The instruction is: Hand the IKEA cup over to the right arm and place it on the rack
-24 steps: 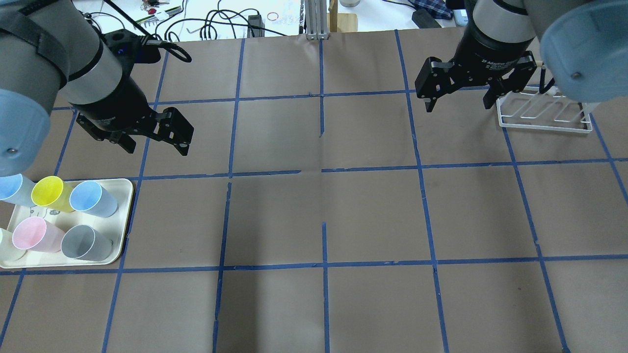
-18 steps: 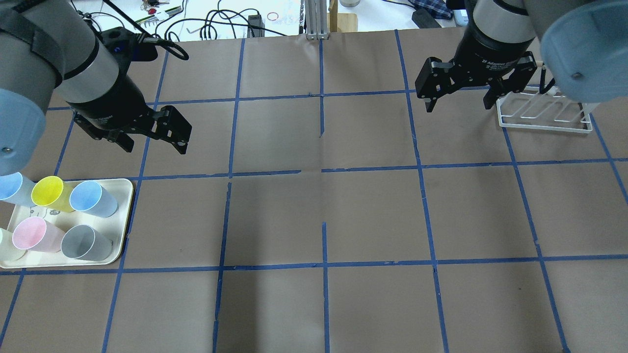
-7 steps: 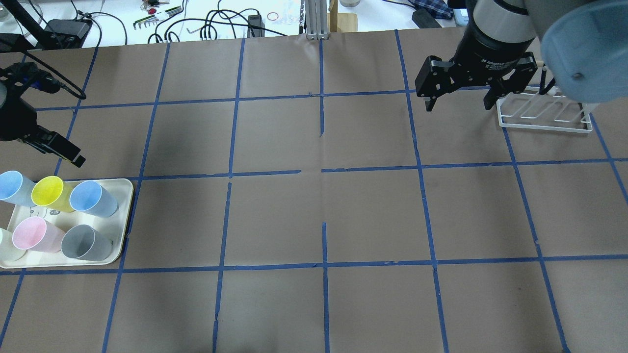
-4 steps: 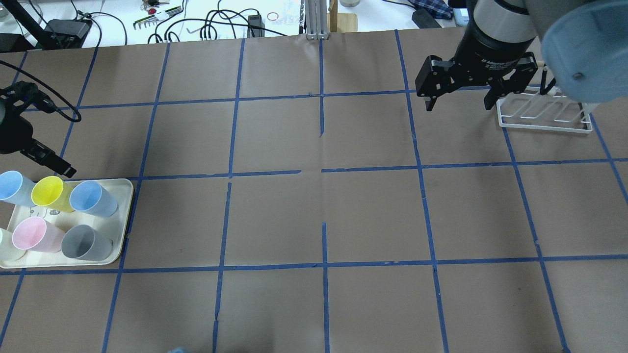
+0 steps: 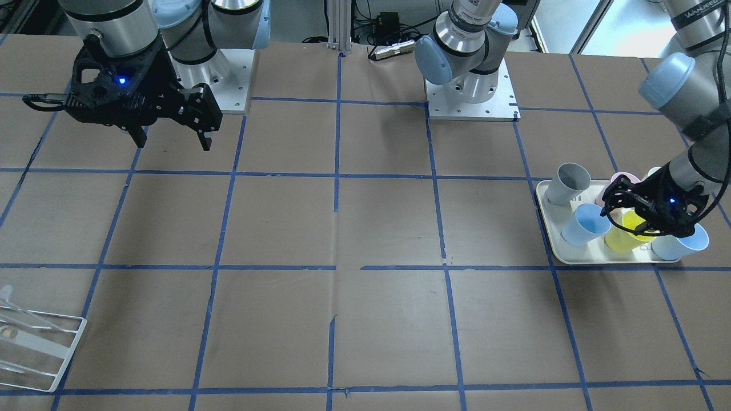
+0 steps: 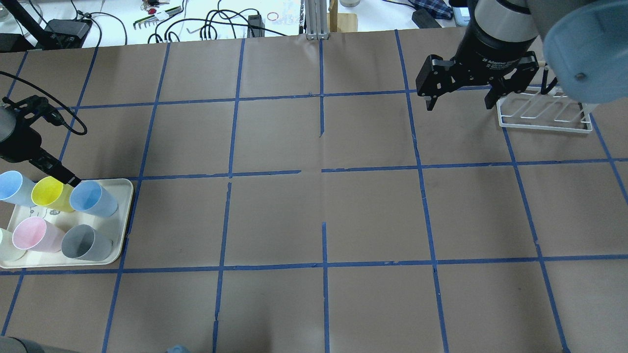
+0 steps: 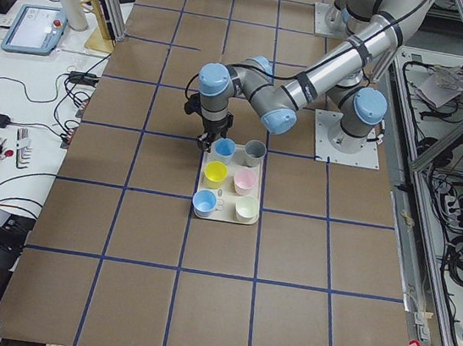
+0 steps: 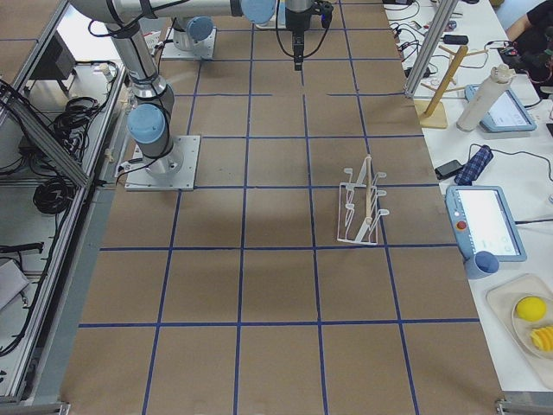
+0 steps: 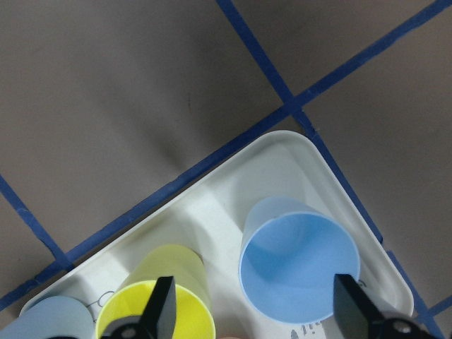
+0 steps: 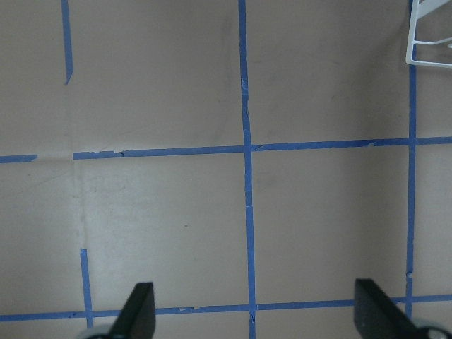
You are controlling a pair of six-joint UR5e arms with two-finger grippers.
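Observation:
Two pale light-blue IKEA cups stand on the cream tray (image 6: 128, 215), one (image 6: 93, 198) at its far right corner and one (image 6: 12, 186) at its far left. My left gripper (image 6: 68, 179) is open and empty, low over the tray's far row. In the left wrist view (image 9: 254, 311) one finger (image 9: 159, 311) is over the yellow cup (image 9: 162, 311) and the other (image 9: 349, 304) is at the corner blue cup's (image 9: 300, 268) rim. My right gripper (image 6: 458, 104) is open and empty, hovering beside the white wire rack (image 6: 542, 113).
The tray also holds a pink cup (image 6: 34, 235), a grey cup (image 6: 83, 242) and a cream cup (image 6: 2, 242). Brown paper with blue tape lines covers the table. Cables and tools lie beyond the far edge (image 6: 211, 22).
My left arm swung from the table's mid-left out to the far left and came down over the tray's far cups. The right arm stayed still.

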